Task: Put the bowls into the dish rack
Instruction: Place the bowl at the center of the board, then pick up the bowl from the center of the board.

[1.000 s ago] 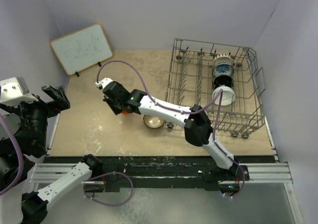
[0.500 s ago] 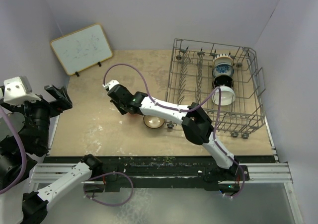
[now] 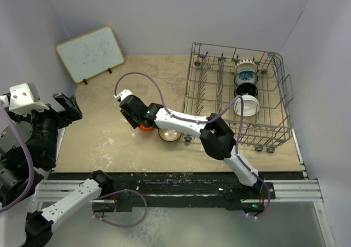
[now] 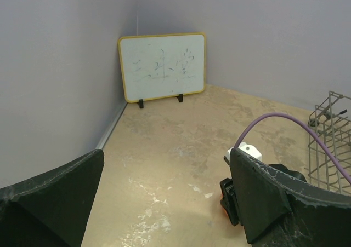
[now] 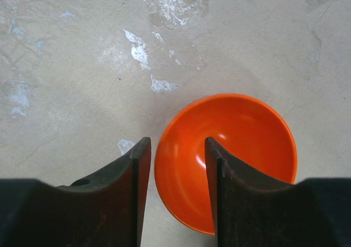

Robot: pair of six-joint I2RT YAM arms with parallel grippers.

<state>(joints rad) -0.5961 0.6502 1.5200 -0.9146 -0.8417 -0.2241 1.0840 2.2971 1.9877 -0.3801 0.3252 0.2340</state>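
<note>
Pickup of the orange bowl [image 3: 146,128] looks to be the step in hand. From above, the right gripper [image 3: 141,122] sits low over this bowl, out on the surface [image 3: 104,140] left of the rack [image 3: 203,91]. The brown bowl [image 3: 170,134] lies between the two, just off the rack's near left corner. Four bowls stand on edge in the rack's right half: striped, blue patterned [image 3: 245,75], black [image 3: 243,88] and white [image 3: 248,105]. The left gripper [image 3: 67,105] hangs far left of the rack, jaws wide and empty.

The left wrist view shows the left gripper [image 4: 167,167] spread open on nothing. A whiteboard [image 4: 163,66] leans on the wall well left of the rack [image 4: 332,143], and the right arm's cable [image 4: 285,118] arcs in front of the rack.

In the right wrist view, the right gripper [image 5: 176,144] has its jaws apart astride the orange bowl's [image 5: 241,148] rim, one finger outside and one inside, nothing clamped yet.

The next move would call for closing on that rim, lifting, and carrying toward the rack. The brown bowl lies in the straight path, the rack's wall needs clearing, and a pinch on so glossy a rim may slip.
</note>
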